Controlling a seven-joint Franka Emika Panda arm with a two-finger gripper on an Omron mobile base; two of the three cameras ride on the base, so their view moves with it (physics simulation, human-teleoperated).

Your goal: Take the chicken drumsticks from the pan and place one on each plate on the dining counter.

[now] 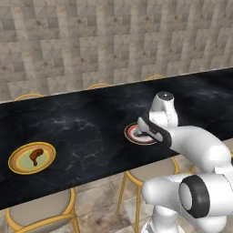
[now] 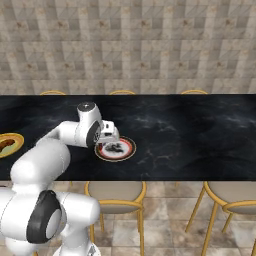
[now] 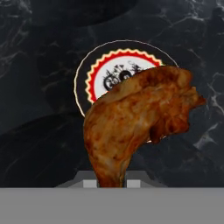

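Note:
My gripper [image 3: 110,183] is shut on the narrow end of an orange-brown chicken drumstick [image 3: 140,109], which hangs above the red-rimmed white plate [image 3: 98,72]. That plate [image 1: 133,135] [image 2: 125,150] lies near the front edge of the black marble dining counter [image 1: 91,123] [image 2: 190,130], with my hand [image 1: 146,129] [image 2: 109,136] right over it. The second drumstick [image 1: 36,156] lies on the yellow-rimmed green plate [image 1: 18,166] at the counter's left; a slice of this plate [image 2: 10,144] also shows in the right base view. The pan is out of view.
Yellow-framed stools with grey seats [image 1: 41,211] [image 1: 152,170] [image 2: 115,192] [image 2: 232,195] stand under the counter's near edge. More stool backs [image 1: 98,85] [image 2: 122,92] peek over its far side. A tiled wall [image 2: 130,45] rises behind.

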